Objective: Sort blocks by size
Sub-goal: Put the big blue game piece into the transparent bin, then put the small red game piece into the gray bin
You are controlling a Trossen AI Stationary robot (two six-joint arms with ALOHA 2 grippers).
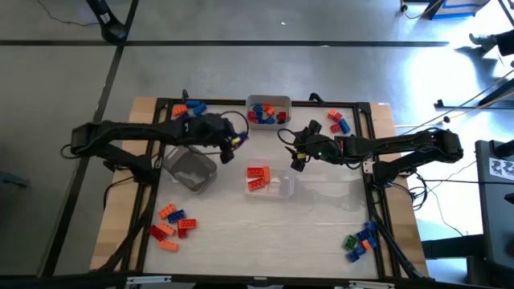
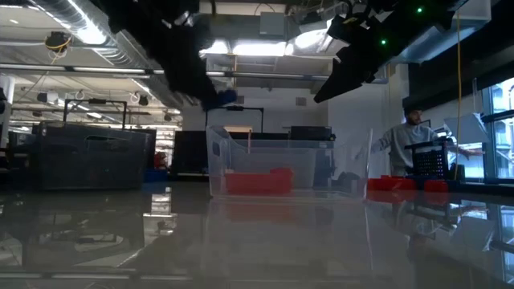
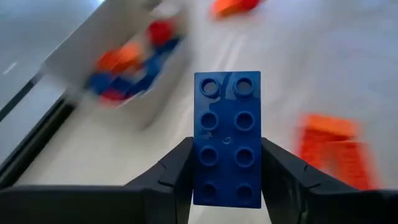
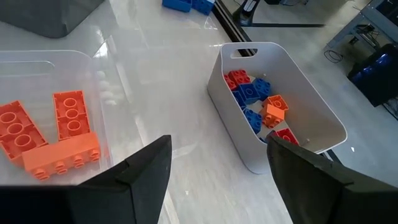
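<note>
Left end effector [image 3: 227, 180] grips unlabelled blue brick [image 3: 227, 134].

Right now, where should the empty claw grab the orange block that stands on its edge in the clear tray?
Probably across its two long sides, coming down from above. The orange block shows its long studded side, with flat blocks right beside it, so the open right gripper has most room from the top.

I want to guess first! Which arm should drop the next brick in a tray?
Left. Its pincer already grips a long blue studded plastic brick; the right pincer is open and empty.
</note>
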